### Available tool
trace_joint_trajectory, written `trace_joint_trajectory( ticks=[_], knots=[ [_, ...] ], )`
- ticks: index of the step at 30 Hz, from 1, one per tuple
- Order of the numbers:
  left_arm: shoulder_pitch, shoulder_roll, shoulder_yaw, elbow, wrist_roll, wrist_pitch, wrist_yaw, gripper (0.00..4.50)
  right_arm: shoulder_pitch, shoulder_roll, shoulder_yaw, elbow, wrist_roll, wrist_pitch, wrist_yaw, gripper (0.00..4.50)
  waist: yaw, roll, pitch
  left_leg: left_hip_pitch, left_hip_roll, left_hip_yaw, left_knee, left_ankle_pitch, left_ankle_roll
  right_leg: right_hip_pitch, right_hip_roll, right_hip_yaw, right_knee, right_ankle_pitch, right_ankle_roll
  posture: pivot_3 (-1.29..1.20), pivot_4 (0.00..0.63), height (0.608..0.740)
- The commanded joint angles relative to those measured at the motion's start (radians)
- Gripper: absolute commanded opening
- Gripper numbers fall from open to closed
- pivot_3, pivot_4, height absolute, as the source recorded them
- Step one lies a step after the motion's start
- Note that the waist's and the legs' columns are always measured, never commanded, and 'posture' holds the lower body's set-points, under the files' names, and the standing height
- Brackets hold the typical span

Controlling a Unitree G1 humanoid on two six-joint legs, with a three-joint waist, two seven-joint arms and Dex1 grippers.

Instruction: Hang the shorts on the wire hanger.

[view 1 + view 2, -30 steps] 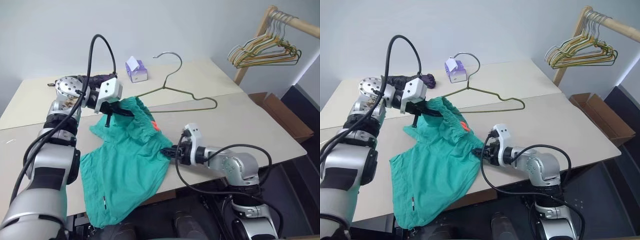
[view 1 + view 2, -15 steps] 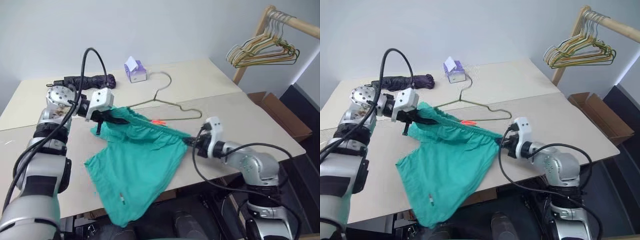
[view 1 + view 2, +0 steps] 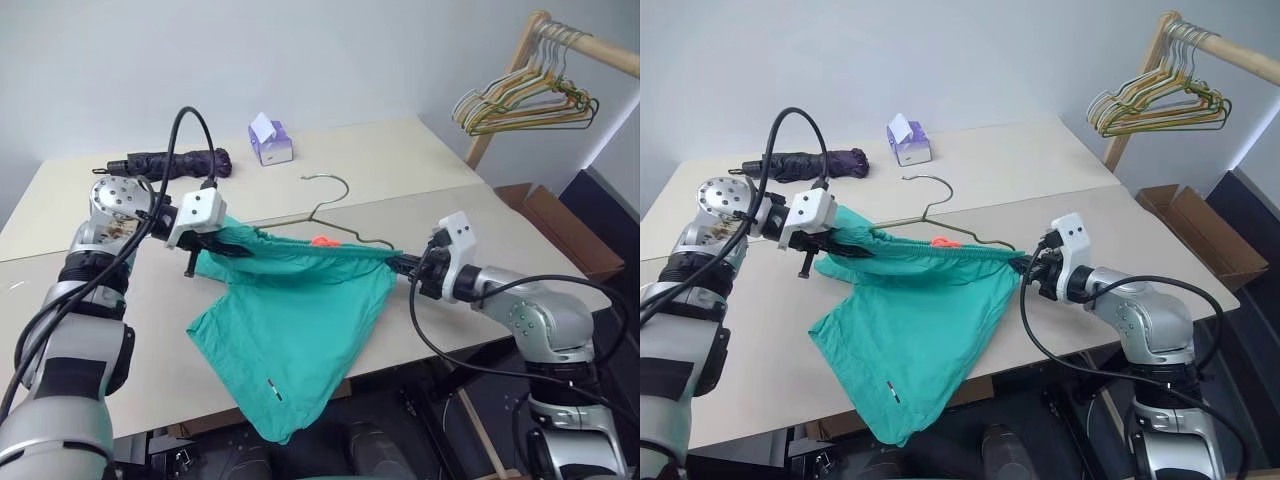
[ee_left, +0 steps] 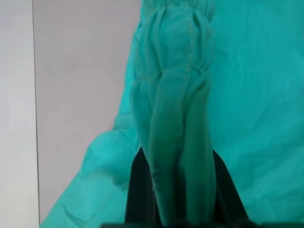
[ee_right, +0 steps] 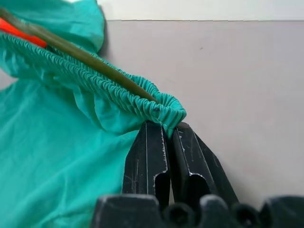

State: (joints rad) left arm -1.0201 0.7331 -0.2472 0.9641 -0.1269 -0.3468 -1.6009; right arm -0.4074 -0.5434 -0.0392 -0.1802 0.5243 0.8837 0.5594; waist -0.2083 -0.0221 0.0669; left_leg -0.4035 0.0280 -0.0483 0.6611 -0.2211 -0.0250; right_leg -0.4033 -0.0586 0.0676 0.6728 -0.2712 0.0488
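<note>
The teal shorts [image 3: 300, 320] hang stretched by their waistband between my two grippers, above the beige table [image 3: 520, 255]. My left gripper [image 3: 225, 243] is shut on the waistband's left end, and the gathered cloth bulges between its black fingers [image 4: 140, 190]. At the right end my right gripper [image 3: 402, 266] is shut on the elastic edge [image 5: 166, 109]. The wire hanger [image 3: 326, 177] has its hook standing up behind the waistband, and its wire [image 5: 90, 63] runs along the elastic. A small orange-red cord [image 3: 321, 241] shows at the waistband's middle. The legs droop over the table's front edge.
A dark folded umbrella [image 3: 170, 160] and a purple tissue box [image 3: 272, 143] lie at the table's back. On the right stands a wooden rack [image 3: 560, 30] with bunched gold and green hangers [image 3: 525, 100]. A cardboard box [image 3: 560, 225] sits on the floor below it.
My right gripper shut on the waistband's right end and pulled it right and up, drawing the shorts taut. My left gripper shifted a little left and down. The hanger's hook sank lower.
</note>
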Motion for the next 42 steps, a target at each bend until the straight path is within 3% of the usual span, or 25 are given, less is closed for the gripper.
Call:
trace_joint_trajectory(
  ticks=[1,6,13,20,28,33,41,42],
  knots=[
    [-0.028,0.09,0.044,0.02,-0.026,0.046,-0.001,0.01,0.027,-0.059,-0.055,0.045,-0.1,-0.063,-0.063,0.02,0.0,0.0,0.0,0.0,0.0,0.0,0.0,0.0,0.0,0.0,0.0,0.0,0.0,0.0,0.0,-0.14,0.0,0.74],
    [0.003,0.154,-0.082,-0.02,-0.018,0.007,-0.014,0.01,0.014,-0.074,-0.044,0.088,-0.131,-0.125,-0.071,0.02,0.001,0.0,0.0,0.0,0.0,0.0,0.0,0.0,0.0,0.0,0.0,0.0,0.0,0.0,0.0,-0.14,0.0,0.74],
    [-0.023,0.17,-0.131,0.098,0.165,-0.15,0.058,0.01,0.038,-0.143,-0.016,0.082,-0.152,-0.202,-0.033,0.02,0.002,0.0,0.0,0.0,0.0,0.0,0.0,0.0,0.0,0.0,0.0,0.0,0.0,0.0,0.0,-0.15,0.0,0.74],
    [-0.056,0.159,-0.129,0.171,0.22,-0.172,0.084,0.01,0.09,-0.203,0.03,0.062,-0.197,-0.354,0.001,0.02,0.002,0.0,0.0,-0.001,0.0,0.0,0.0,0.0,0.0,0.0,0.0,0.0,-0.001,0.0,0.0,-0.15,0.0,0.74],
    [-0.053,0.062,-0.042,0.162,0.129,-0.117,0.088,0.01,0.06,-0.197,0.042,-0.018,-0.159,-0.382,0.045,0.02,0.0,0.0,0.0,0.0,0.0,0.0,0.0,0.0,0.0,0.0,0.0,0.0,-0.001,0.0,0.0,-0.16,0.0,0.74],
    [-0.061,0.007,0.017,0.14,0.093,-0.067,0.09,0.01,0.046,-0.204,0.012,-0.057,-0.121,-0.373,0.076,1.42,0.001,0.0,0.0,-0.001,0.0,0.0,0.0,0.0,0.0,0.0,0.0,0.0,-0.001,0.0,0.0,-0.16,0.0,0.74],
    [-0.089,-0.071,0.082,0.116,0.097,-0.039,0.086,0.01,-0.09,-0.275,-0.046,-0.036,-0.064,-0.298,0.193,4.17,-0.001,0.0,0.0,0.0,0.0,0.0,0.0,0.0,0.0,0.001,0.0,0.0,-0.001,0.0,0.0,-0.17,0.0,0.74],
    [-0.093,-0.077,0.085,0.116,0.099,-0.039,0.09,0.01,-0.112,-0.288,-0.045,-0.033,-0.053,-0.279,0.214,4.17,-0.002,0.0,0.0,0.0,0.0,0.0,0.0,0.0,0.0,0.001,0.0,0.0,-0.001,0.0,0.0,-0.17,0.0,0.74]
  ],
)
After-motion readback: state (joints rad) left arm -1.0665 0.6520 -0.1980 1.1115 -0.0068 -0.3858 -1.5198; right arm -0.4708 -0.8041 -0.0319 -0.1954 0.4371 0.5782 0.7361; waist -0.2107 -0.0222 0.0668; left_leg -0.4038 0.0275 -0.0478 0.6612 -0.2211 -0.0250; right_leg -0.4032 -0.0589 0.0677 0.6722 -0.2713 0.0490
